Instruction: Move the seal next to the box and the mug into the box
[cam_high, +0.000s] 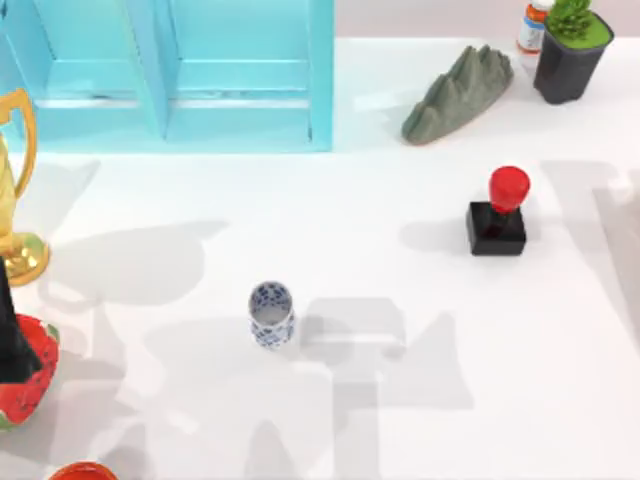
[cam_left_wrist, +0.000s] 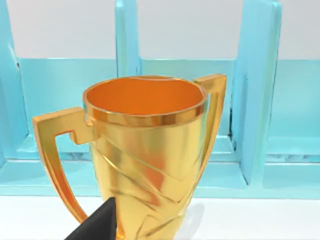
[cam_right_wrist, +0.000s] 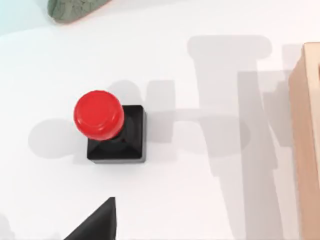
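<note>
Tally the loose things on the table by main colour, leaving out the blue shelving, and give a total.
Red: 3, the seal, a strawberry-like thing, a round thing
White and blue: 1, the mug
Gold: 1, trophy
Grey: 1, rock
Green and black: 1, potted plant
White and orange: 1, bottle
Total: 8

One dark fingertip (cam_left_wrist: 97, 225) of the left gripper showed near the trophy (cam_left_wrist: 147, 155); the right's fingertip (cam_right_wrist: 97, 222) hung beside the seal (cam_right_wrist: 107, 127).

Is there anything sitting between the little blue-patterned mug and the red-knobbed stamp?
No. In the top view, the stretch between the mug and the seal is bare white table, crossed by shadows.
</note>
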